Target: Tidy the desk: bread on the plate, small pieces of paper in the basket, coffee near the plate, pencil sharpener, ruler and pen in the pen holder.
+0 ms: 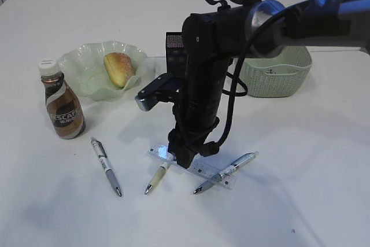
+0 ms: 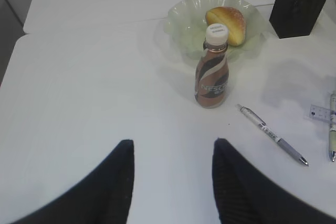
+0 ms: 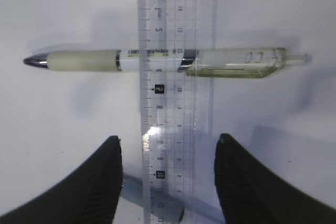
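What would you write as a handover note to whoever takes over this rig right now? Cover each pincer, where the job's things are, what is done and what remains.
Left pincer: open, empty, raised above the desk.
Right pincer: open, low over the ruler, not gripping.
Done: bread on the plate; coffee beside the plate.
Left: the ruler, lying across two pens, and one more pen go in the pen holder. Basket stands behind; sharpener not visible.

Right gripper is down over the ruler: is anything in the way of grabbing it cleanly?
Nothing sits between the open right gripper and the ruler; its fingers straddle the ruler. But the ruler lies across the cream-grip pen, and another pen shows under its near end, so both may shift as it lifts.
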Available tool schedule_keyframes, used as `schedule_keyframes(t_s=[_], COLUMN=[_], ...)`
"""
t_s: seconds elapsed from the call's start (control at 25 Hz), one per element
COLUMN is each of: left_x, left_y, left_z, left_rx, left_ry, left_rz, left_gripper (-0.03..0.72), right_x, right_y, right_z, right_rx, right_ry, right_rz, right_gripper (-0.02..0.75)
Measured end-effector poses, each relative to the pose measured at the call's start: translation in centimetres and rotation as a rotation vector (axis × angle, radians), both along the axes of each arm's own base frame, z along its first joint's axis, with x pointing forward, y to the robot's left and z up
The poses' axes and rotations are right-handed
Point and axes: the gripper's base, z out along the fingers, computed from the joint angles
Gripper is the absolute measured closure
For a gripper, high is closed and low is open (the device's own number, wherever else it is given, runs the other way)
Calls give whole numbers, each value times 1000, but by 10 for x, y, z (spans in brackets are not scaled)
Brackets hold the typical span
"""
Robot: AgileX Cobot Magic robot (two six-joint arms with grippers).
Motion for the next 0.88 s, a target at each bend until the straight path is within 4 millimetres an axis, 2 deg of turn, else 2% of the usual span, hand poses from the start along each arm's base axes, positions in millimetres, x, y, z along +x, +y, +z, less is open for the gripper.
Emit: schedule_keyframes(t_s=[0.48, 0.72, 0.88], left_x=[0, 0, 0], left_y=[0, 1, 2], left_z=[0, 0, 0], left_rx=[2, 13, 25], left_ry=[0, -1, 4], left_rz=[1, 6, 12], left_gripper=[347, 347, 347], right_x=[4, -2, -3], right_y=[2, 11, 13], right_z=[-7, -9, -18], right_rx=[15, 16, 1], right_ry=[-25, -12, 4], right_rz=[7, 34, 48], right_gripper=[292, 291, 291])
